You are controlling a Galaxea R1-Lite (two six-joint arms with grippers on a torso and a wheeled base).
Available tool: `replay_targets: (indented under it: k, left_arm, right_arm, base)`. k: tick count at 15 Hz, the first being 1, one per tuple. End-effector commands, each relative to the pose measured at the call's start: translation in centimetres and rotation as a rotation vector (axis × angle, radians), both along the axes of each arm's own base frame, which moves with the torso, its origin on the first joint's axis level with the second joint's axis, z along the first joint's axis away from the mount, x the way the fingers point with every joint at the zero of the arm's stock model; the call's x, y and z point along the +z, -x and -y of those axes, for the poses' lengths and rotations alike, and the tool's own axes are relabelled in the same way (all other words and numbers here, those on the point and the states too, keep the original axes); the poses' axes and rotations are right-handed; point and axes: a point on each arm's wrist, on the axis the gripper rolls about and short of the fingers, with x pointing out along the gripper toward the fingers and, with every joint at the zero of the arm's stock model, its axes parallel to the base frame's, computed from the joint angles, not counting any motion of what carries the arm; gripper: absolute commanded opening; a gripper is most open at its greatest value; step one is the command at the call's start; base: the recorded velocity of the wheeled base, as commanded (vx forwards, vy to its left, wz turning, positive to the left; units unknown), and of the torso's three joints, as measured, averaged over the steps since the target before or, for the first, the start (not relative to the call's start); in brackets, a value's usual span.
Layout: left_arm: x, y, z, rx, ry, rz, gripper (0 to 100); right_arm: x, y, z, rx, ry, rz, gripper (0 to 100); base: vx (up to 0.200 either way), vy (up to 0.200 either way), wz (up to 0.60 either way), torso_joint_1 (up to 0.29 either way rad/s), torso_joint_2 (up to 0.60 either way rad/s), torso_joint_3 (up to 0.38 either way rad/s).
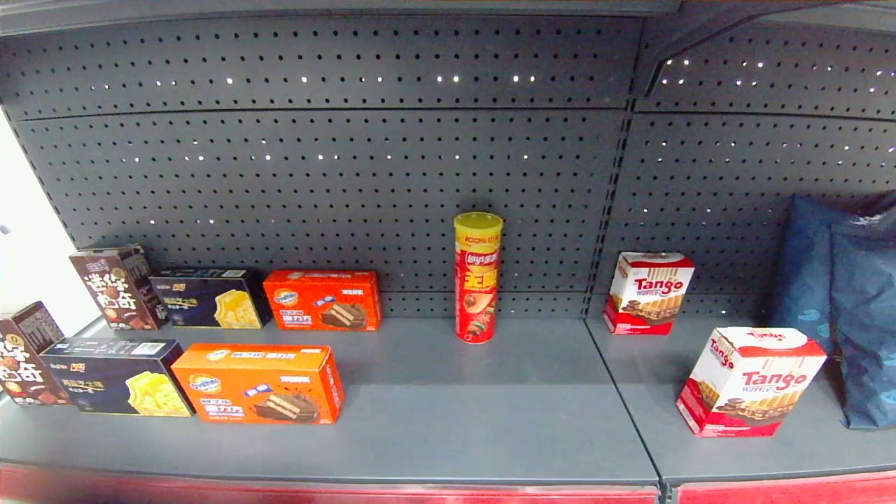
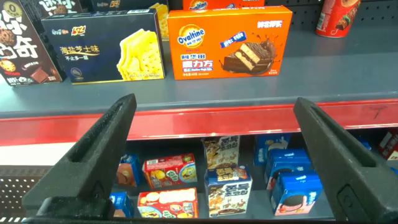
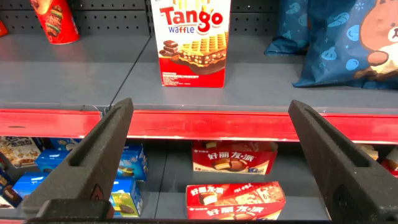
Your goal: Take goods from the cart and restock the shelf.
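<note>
**Both grippers empty, facing the shelf either side of the chip can**

The left gripper (image 2: 214, 106) has its fingers spread wide with nothing between them. It sits just in front of and slightly below the red front edge (image 2: 205, 118) of the shelf (image 1: 490, 420). It looks straight at the front orange box (image 2: 229, 42), which lies to the left of the chip can (image 1: 478, 280).

The right gripper (image 3: 211, 106) is likewise spread and empty at the same edge. It faces the front wafer box (image 3: 191, 40), to the right of the can.

The can stands upright near the back panel, between the two arms and about equally off each one's line. Bare shelf lies in front of the can and on both sides of it, so the open slot is reachable by either arm. With nothing in either grip, fetching an item looks like the step that must come first.
</note>
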Motion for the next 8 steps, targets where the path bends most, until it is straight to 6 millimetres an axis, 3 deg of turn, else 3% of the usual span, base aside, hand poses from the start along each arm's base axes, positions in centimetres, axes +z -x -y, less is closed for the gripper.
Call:
replay_targets:
  k: [1, 8]
  left_arm:
    - [-0.04, -0.01, 0.0, 0.001, 0.0, -0.001, 100]
    - [0.01, 0.01, 0.0, -0.001, 0.0, 0.001, 100]
  right_arm:
    - [0.0, 0.0, 0.0, -0.002, -0.001, 0.0, 100]
    - [0.0, 0.0, 0.0, 0.0, -0.001, 0.0, 100]
  base:
    - [0.0, 0.0, 0.0, 0.0, 0.0, 0.0]
    - [0.0, 0.0, 0.0, 0.0, 0.0, 0.0]
